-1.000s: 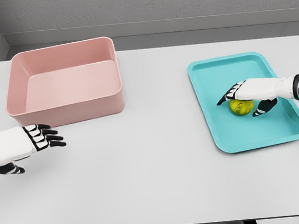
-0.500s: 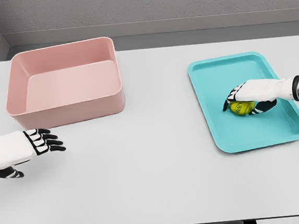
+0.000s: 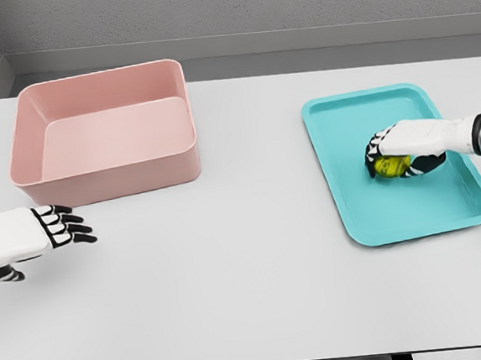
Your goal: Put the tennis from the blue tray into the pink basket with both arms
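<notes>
The yellow-green tennis ball (image 3: 388,166) lies in the middle of the blue tray (image 3: 357,212) on the right side of the table. My right hand (image 3: 392,154) reaches in from the right edge, its fingers curled over and around the ball, which is mostly covered. The pink basket (image 3: 105,175) stands at the back left, with nothing inside. My left hand (image 3: 64,228) hovers over the table at the left edge, just in front of the basket, fingers spread and holding nothing.
The white table (image 3: 231,265) runs from the basket to the tray and forward to its front edge. A grey wall stands behind the table.
My right hand's fingers have closed down around the tennis ball, and the hand has shifted slightly up the tray. My left hand has drifted a little lower and leftward.
</notes>
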`<control>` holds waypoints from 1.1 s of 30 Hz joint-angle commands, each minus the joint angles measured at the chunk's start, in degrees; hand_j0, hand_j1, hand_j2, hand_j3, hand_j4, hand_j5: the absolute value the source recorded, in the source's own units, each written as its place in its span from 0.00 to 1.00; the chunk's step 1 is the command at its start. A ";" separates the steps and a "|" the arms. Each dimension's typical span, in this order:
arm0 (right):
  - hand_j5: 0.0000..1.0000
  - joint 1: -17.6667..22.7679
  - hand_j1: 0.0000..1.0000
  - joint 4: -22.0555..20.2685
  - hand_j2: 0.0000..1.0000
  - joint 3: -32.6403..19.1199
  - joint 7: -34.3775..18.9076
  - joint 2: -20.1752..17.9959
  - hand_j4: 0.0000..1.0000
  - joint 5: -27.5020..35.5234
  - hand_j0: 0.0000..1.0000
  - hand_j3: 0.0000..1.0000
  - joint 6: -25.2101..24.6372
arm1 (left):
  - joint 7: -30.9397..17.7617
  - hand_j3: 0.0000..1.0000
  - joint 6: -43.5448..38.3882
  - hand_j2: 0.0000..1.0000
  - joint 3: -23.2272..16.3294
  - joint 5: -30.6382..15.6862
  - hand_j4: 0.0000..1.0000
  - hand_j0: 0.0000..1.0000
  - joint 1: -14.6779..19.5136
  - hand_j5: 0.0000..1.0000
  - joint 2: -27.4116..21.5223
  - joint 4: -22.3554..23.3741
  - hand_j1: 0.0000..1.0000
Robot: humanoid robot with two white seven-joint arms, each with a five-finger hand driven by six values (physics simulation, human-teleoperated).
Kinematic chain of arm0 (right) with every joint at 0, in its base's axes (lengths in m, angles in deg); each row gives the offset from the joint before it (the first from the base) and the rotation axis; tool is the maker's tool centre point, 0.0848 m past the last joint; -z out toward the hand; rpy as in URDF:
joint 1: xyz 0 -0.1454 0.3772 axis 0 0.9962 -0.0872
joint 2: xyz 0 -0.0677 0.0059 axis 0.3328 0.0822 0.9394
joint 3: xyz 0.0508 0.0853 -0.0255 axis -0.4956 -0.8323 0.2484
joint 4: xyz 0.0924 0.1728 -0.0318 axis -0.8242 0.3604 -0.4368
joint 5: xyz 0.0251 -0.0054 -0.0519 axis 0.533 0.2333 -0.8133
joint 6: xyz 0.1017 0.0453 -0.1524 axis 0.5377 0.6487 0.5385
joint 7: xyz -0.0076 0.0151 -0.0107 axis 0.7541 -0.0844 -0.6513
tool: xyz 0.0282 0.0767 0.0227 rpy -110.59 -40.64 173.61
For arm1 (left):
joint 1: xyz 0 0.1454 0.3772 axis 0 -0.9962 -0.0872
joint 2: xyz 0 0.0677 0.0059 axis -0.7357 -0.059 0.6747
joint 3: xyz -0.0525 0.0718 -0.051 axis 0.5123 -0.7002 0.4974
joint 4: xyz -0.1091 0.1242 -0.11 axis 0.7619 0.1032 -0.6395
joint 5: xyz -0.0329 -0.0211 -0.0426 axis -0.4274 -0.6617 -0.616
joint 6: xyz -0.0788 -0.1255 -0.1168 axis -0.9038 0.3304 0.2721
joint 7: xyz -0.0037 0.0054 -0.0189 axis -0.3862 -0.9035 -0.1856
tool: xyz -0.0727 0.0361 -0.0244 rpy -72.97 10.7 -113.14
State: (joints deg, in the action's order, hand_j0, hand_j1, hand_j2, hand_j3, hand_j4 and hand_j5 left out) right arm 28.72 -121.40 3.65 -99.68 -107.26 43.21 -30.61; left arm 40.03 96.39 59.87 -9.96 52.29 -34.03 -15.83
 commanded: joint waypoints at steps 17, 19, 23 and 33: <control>0.42 0.62 0.42 -25.10 0.42 -5.10 -0.70 -5.00 0.42 0.27 0.42 0.42 -0.17 | 0.00 1.00 -0.07 1.00 -1.82 -3.09 1.00 1.00 1.42 1.00 1.24 1.38 1.00; 0.40 0.62 0.40 -26.86 0.40 -5.02 -0.70 -4.65 0.40 0.27 0.40 0.40 -0.17 | 0.00 1.00 -0.07 1.00 -1.82 -3.09 1.00 1.00 1.42 1.00 1.24 1.38 1.00; 0.40 0.62 0.40 -28.44 0.40 -4.93 -0.70 -3.33 0.40 0.27 0.40 0.40 -0.17 | 0.00 1.00 -0.07 1.00 -1.82 -3.09 1.00 1.00 1.42 1.00 1.59 1.38 1.00; 0.39 -0.44 0.39 -28.44 0.39 -2.38 -0.70 6.51 0.39 -0.96 0.39 0.39 -0.17 | 0.00 1.00 -0.07 1.00 -1.82 -3.26 1.00 1.00 1.33 1.00 1.85 3.23 1.00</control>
State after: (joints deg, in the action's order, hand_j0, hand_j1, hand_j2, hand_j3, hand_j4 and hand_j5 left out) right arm 28.28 -149.78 0.30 -100.48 -102.74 42.34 -30.57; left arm 40.00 96.40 58.04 -12.83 53.70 -32.07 -12.95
